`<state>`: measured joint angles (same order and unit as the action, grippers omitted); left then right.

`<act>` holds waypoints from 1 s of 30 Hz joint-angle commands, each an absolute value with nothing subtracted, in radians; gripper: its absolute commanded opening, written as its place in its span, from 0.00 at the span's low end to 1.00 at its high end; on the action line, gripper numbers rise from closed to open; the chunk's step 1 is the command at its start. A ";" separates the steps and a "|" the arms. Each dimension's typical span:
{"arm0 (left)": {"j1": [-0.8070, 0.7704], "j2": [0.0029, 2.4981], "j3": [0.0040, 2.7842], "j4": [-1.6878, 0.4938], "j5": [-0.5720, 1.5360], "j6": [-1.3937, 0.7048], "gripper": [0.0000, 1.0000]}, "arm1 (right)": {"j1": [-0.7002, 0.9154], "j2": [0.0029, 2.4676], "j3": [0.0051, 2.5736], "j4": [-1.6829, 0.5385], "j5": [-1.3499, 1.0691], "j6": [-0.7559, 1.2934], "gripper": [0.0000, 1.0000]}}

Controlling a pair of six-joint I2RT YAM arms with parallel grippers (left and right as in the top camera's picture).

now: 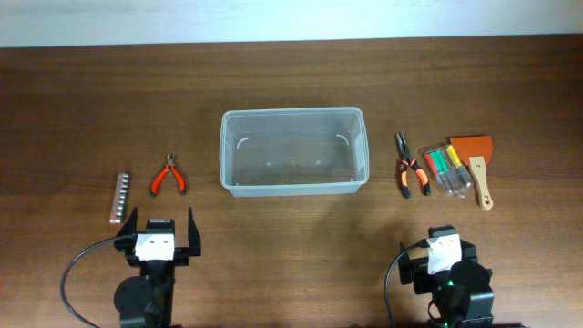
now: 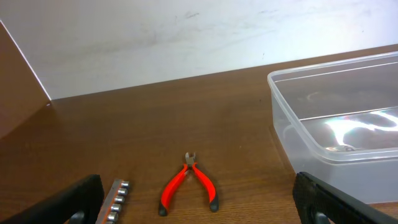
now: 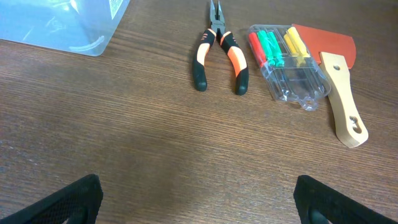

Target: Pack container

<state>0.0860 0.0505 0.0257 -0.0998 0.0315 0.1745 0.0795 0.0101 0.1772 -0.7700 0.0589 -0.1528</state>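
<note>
The clear plastic container sits empty at the table's middle; it also shows in the left wrist view and in the right wrist view. Small red pliers and a metal bit holder lie to its left. Orange-black long-nose pliers, a clear case of coloured screwdrivers and an orange scraper with a wooden handle lie to its right. My left gripper and my right gripper are open and empty near the front edge.
The table's far edge meets a pale wall behind the container. A black cable loops beside the left arm's base. Bare wood lies between the grippers and the tools.
</note>
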 commanded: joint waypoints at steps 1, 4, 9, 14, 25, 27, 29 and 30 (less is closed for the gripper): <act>0.088 0.050 0.019 -0.094 0.049 0.169 0.99 | 0.083 0.003 0.168 -0.770 0.056 -0.141 0.99; 0.088 0.050 0.019 -0.094 0.049 0.169 0.99 | 0.083 0.003 0.168 -0.769 0.056 -0.141 0.99; 0.088 0.050 0.019 -0.094 0.049 0.169 0.99 | 0.083 0.003 0.168 -0.770 0.056 -0.141 0.99; 0.088 0.051 0.019 -0.094 0.049 0.169 0.99 | 0.083 0.003 0.168 -0.770 0.057 -0.141 0.99; 0.088 0.087 0.019 -0.083 0.228 0.168 0.99 | 0.083 0.003 0.165 -0.705 0.056 -0.141 0.99; 0.088 0.123 0.019 -0.082 0.247 0.149 0.99 | 0.083 0.003 0.165 -0.694 0.043 -0.141 0.99; 0.088 0.156 0.019 -0.082 0.244 0.150 0.99 | 0.083 0.003 0.165 -0.693 0.000 -0.141 0.99; 0.088 0.172 0.019 -0.082 0.240 0.149 0.99 | 0.083 0.003 0.165 -0.691 -0.017 -0.141 0.99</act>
<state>0.0860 0.1246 0.0257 -0.0849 0.1886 0.1692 0.0795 0.0101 0.1768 -0.7010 0.0460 -0.1532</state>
